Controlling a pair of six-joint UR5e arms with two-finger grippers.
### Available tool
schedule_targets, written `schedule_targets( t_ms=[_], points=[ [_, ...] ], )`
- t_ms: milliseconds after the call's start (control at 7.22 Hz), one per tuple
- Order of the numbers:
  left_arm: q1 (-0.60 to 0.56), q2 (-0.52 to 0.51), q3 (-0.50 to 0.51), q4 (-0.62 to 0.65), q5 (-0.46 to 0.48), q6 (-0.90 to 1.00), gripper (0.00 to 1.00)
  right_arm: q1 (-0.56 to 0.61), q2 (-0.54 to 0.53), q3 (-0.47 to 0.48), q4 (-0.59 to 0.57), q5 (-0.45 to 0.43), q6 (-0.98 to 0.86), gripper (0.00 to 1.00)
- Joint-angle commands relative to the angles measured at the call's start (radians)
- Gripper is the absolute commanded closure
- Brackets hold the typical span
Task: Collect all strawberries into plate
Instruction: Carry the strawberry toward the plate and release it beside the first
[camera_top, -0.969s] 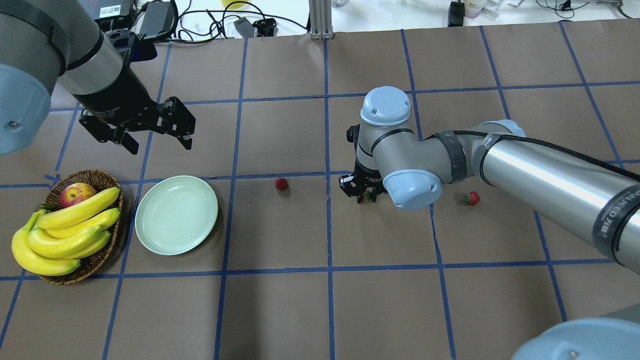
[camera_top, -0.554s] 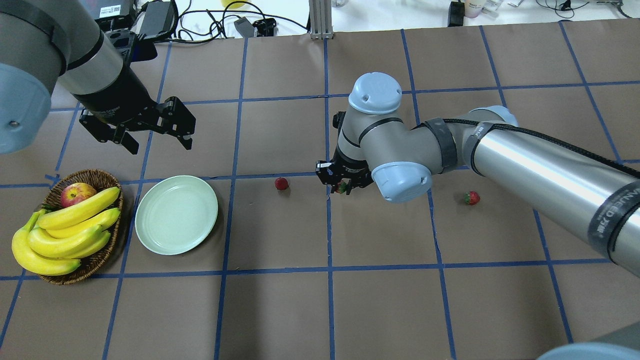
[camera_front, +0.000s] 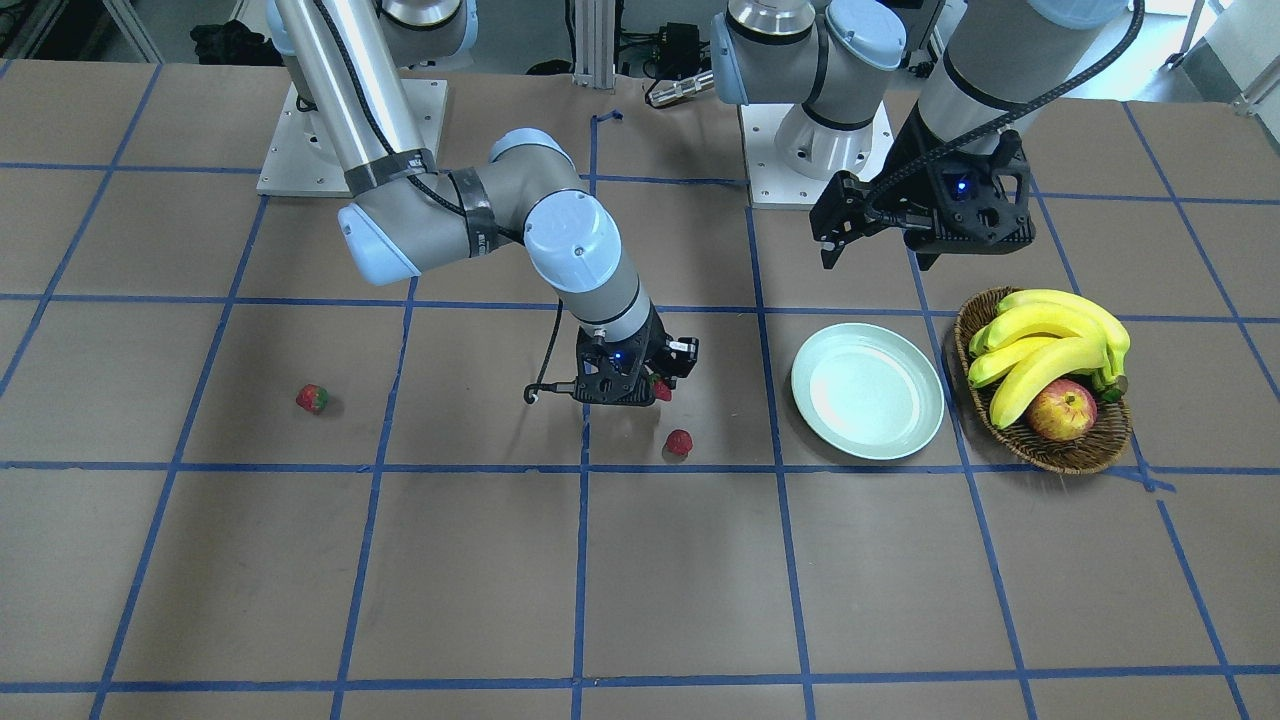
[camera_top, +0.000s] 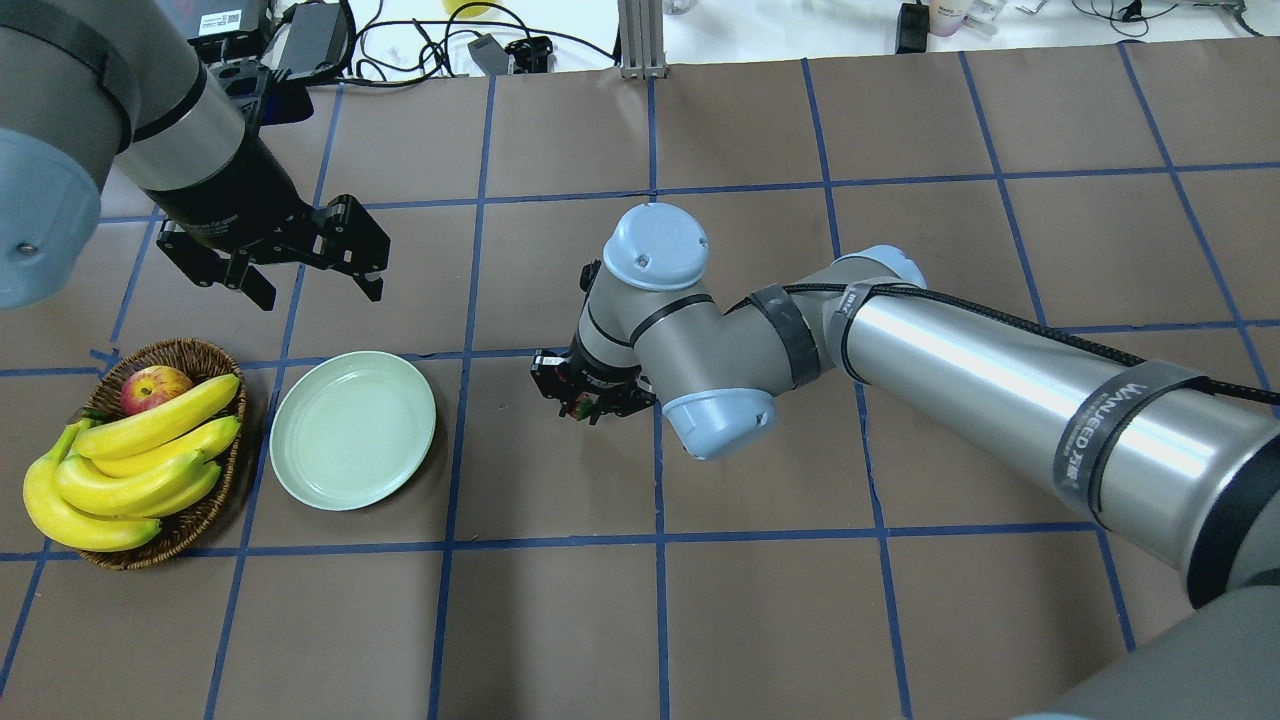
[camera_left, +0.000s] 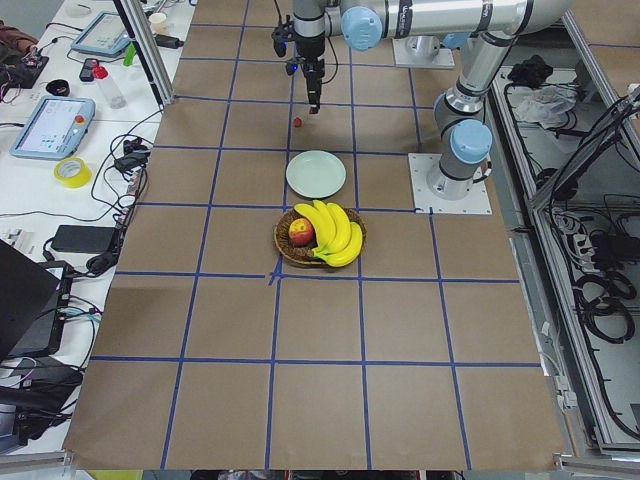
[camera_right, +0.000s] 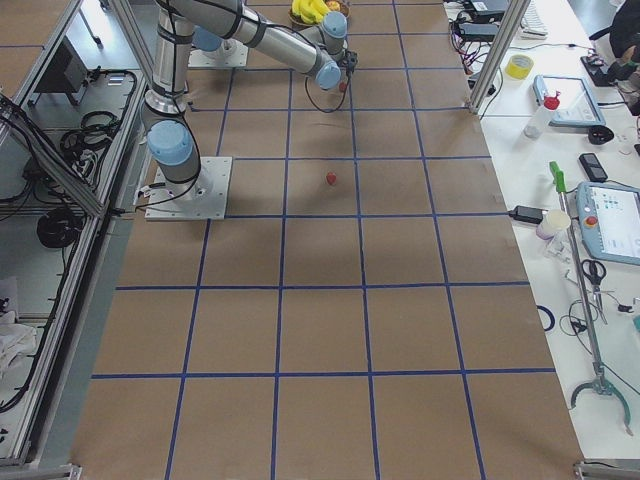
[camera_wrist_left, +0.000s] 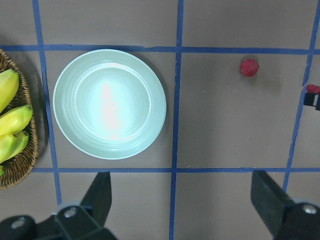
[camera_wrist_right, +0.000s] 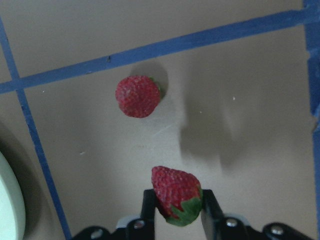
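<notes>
When tallied across the views, three strawberries, all outside the plate: first strawberry pinched between the two fingers of the right gripper, green cap toward the gripper body, red tip outward, carried above the table; second strawberry loose on the table just beside the right gripper, on its plate side; third strawberry loose on the table, well apart from the other two, on the side far from the plate. One plate, round, pale green, flat on the table. One basket just beside the plate, on the side away from the strawberries, with one bunch of bananas and one apple inside. Two grippers: right one narrowed onto the first strawberry; left gripper spread wide, gripping nothing, raised over the table near the plate, its wrist view looking straight down on the plate and the second strawberry
</notes>
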Motion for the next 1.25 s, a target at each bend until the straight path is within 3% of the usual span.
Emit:
schedule_targets(
  t_ms=[0, 138, 415, 554, 969, 1108],
  points=[
    [0.000, 0.000, 0.000, 0.000, 0.000, -0.002, 0.00, 0.011, 0.014, 0.000, -0.016, -0.004, 0.008, 0.33],
    [0.000, 0.000, 0.001, 0.000, 0.000, 0.000, 0.00, 0.011, 0.013, -0.001, -0.009, -0.004, 0.009, 0.01],
    [0.000, 0.000, 0.000, 0.000, 0.000, -0.002, 0.00, 0.008, -0.016, -0.023, 0.003, -0.009, 0.002, 0.00],
    [0.000, 0.000, 0.000, 0.000, 0.000, 0.000, 0.00, -0.012, -0.050, -0.027, 0.038, -0.124, -0.036, 0.00],
    [0.000, 0.000, 0.000, 0.000, 0.000, 0.000, 0.00, -0.229, -0.174, 0.014, 0.229, -0.260, -0.297, 0.00],
    [0.000, 0.000, 0.000, 0.000, -0.001, -0.002, 0.00, -0.312, -0.221, 0.076, 0.241, -0.311, -0.432, 0.00]
  ],
)
